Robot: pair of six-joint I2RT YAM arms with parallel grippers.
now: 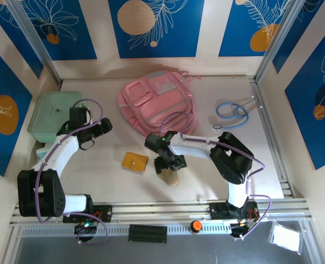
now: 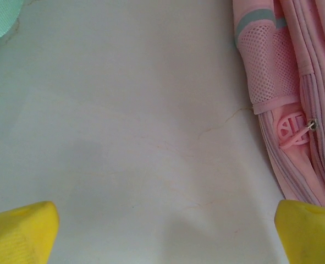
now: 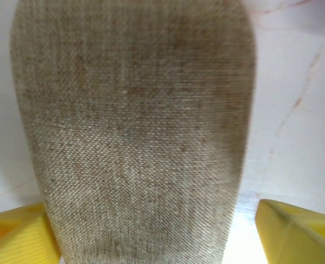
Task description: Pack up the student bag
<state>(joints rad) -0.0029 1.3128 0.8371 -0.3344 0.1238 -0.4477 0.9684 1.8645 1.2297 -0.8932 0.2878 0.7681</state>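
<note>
Well, student bag (image 2: 272, 66) beside left jaws, seemingly apart.

Pale marbled table (image 1: 107, 184), blue floral wall panels (image 1: 173, 33), aluminium frame rails (image 1: 151, 208)

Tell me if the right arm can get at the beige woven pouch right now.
Probably yes: the right gripper hangs open directly over the beige woven pouch, yellow fingers flanking it, with nothing in between.
</note>
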